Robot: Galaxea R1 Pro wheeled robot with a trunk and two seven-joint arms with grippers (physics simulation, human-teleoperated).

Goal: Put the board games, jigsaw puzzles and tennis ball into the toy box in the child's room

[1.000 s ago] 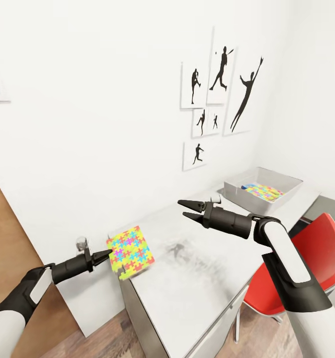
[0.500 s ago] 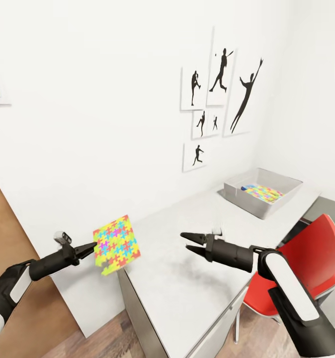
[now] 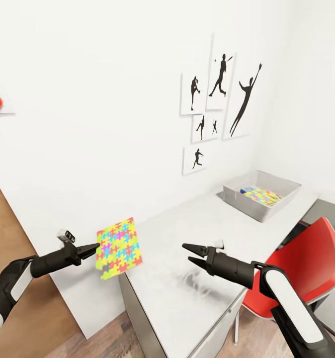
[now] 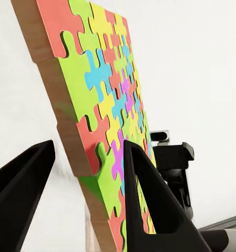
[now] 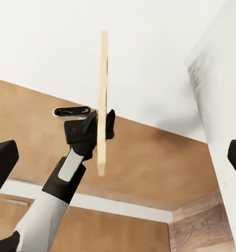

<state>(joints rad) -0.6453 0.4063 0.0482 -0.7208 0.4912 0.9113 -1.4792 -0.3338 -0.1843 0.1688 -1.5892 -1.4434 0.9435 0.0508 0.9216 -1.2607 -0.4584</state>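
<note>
Currently left gripper (image 3: pixel 95 247) clamps a puzzle (image 3: pixel 119 248) upright off the white table's (image 3: pixel 187 298) end; right gripper (image 3: pixel 189 253) open, empty above it; white walls.

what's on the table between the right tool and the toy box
Nothing. In the head view, bare white table runs from the open right tool to the toy box.

Bright, even, diffuse light with no visible source; white walls (image 3: pixel 103 149) near overexposure, almost without shading. Soft grey shadow on the table (image 3: pixel 197 283) beneath the right gripper (image 3: pixel 191 252), toward 5 o'clock. No glare. Renders sharp; slight wide-angle stretch at the head view's edges; near fingers (image 4: pixel 149 199) loom large.
</note>
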